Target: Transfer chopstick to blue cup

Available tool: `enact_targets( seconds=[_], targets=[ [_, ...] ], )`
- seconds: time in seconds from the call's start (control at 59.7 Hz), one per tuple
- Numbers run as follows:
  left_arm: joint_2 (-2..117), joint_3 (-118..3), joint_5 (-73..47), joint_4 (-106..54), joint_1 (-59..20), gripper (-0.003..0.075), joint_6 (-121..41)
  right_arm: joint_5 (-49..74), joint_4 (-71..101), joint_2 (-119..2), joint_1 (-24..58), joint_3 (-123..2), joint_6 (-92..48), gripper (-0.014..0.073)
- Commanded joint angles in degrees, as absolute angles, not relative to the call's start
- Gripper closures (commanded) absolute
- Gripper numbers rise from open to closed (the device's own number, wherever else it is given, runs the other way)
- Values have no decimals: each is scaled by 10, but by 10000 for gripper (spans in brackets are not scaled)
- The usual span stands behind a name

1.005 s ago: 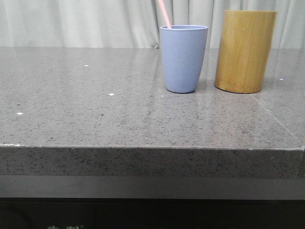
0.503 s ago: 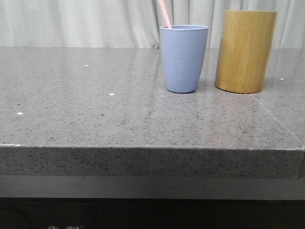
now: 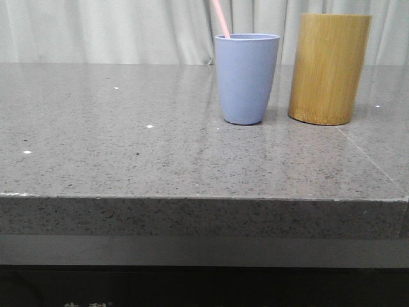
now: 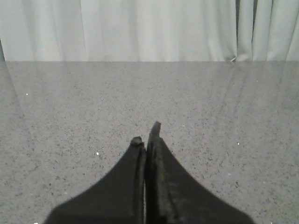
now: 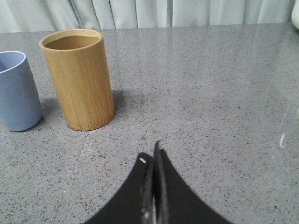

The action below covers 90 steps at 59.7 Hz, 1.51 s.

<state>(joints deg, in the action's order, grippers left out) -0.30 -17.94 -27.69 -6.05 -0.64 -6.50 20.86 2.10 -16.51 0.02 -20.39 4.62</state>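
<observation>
Chopstick (image 3: 220,18) stands tilted inside the blue cup (image 3: 246,78), bamboo cylinder (image 3: 328,68) just beside it. Left tool (image 4: 146,134) pinched together over bare tabletop (image 4: 70,116). Right tool (image 5: 151,154) likewise closed and empty, cup and cylinder ahead of it.

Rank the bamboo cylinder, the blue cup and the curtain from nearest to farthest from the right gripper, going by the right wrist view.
From the right gripper:
1. Bamboo cylinder, standing on the table ahead of the shut fingers.
2. Blue cup, just beyond the cylinder, at the picture's edge.
3. Curtain, behind the table's far edge.
</observation>
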Motion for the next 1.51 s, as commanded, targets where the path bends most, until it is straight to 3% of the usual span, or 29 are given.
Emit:
enact_targets(
  seconds=[0.0, 0.168, 0.486, 0.72, 1.491],
  targets=[
    [-18, -171, -225, -67, -24, 739, -64, 159, 15, -169, -3, -219, 44, 662],
    [-18, -123, -195, -67, -63, 739, -64, 160, 15, -169, -3, -219, 44, 662],
    [-18, 8, -38, -82, -61, 739, -60, 160, 15, -169, -3, -219, 44, 662],
    [-18, 6, -59, -89, -10, 739, -60, 160, 15, -169, -3, -219, 44, 662],
    [-11, 6, -54, -89, -10, 739, -60, 161, 15, -169, -3, -219, 44, 662]
  ],
)
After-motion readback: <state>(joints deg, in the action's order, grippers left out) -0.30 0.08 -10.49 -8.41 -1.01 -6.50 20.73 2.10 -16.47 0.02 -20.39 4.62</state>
